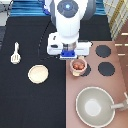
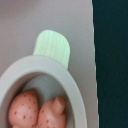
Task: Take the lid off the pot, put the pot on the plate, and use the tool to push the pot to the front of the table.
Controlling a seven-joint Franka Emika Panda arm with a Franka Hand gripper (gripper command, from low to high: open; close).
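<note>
While the table (image 1: pixel 30 100) holds the plate (image 1: pixel 38 74) bare toward the exterior view's left and the tool (image 1: pixel 16 53) lying untouched farther left, the pot (image 1: pixel 78 66) sits uncovered on the stove (image 1: pixel 110 85) with its reddish contents showing, so the lid seems already off, though no lid is in view. Hovering just beside the pot's far side is the gripper (image 1: pixel 69 54); I cannot tell how its jaws stand, and placing and pushing remain undone.

The gripper (image 1: pixel 69 53), just above the pot (image 1: pixel 78 67) toward the exterior view's top, is visible beneath the arm. The wrist view crops the pot (image 2: pixel 45 90).
</note>
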